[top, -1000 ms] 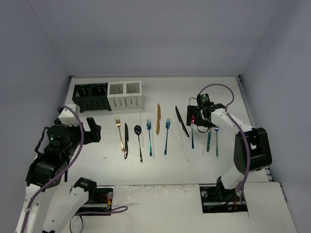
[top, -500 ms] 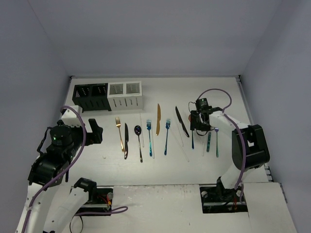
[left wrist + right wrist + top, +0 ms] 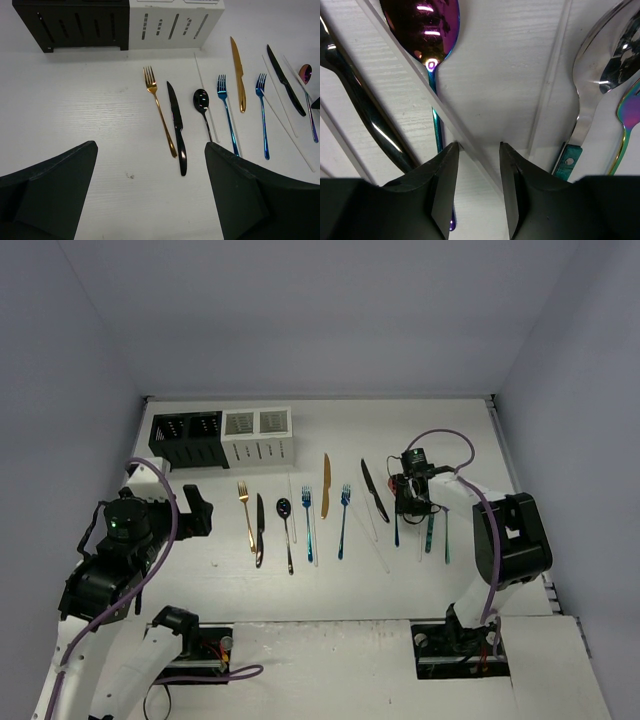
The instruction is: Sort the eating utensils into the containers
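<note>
The utensils lie in a row on the white table: gold fork (image 3: 246,515), black knife (image 3: 260,530), black spoon (image 3: 286,530), two blue forks (image 3: 308,525), gold knife (image 3: 325,485), a second black knife (image 3: 374,490). The black caddy (image 3: 186,440) and white caddy (image 3: 258,435) stand at the back left. My right gripper (image 3: 413,498) is low over the right-hand utensils. In the right wrist view it (image 3: 478,150) is closing, its jaws either side of a translucent chopstick (image 3: 445,120), just below the pink-purple spoon (image 3: 422,25). My left gripper (image 3: 190,508) is open and empty.
Around the right gripper lie a black knife (image 3: 365,125), a second chopstick (image 3: 550,85), a silver spoon (image 3: 600,75) and a teal-handled piece (image 3: 566,160). In the left wrist view the caddies (image 3: 75,25) stand at the top, with bare table (image 3: 75,115) below them.
</note>
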Controlling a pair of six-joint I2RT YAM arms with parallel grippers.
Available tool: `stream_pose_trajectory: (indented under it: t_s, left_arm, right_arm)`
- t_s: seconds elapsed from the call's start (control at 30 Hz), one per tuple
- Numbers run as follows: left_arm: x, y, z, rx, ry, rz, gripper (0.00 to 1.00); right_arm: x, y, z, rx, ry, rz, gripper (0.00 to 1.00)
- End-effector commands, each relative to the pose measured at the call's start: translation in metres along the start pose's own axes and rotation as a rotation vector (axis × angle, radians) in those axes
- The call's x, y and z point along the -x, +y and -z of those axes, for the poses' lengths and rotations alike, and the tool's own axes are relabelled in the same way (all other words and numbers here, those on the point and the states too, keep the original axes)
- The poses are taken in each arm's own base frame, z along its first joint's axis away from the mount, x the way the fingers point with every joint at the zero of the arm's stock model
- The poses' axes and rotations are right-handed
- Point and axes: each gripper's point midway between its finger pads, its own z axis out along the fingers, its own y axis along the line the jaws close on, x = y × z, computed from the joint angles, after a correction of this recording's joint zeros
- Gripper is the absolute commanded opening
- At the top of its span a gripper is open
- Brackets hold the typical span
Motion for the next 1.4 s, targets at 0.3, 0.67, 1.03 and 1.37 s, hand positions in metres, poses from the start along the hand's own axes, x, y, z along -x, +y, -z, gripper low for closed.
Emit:
stream_pose_trajectory:
  t_s: [0.3, 0.67, 1.03, 1.37]
  left_arm:
    - [0.015, -0.011, -0.005, -0.039, -0.035, 0.03, 0.87]
    - [0.034, -0.032, -0.001, -0.124, -0.041, 0.091, 0.87]
    - [0.114, -0.115, -0.008, -0.5, -0.155, 0.297, 0.87]
    - [0.145, -0.168, -0.032, -0.619, -0.243, 0.346, 0.84]
  right_arm:
    - [0.013, 0.0, 0.005, -0.006, -0.064, 0.054, 0.06]
    - [0.063, 0.05, 0.085, 0.108, -0.338, 0.201, 0.0]
    - [0.056, 0.189, 0.244, 0.585, -0.655, 0.488, 0.0]
    - [0.039, 0.253, 0.299, 0.764, -0.739, 0.572, 0.0]
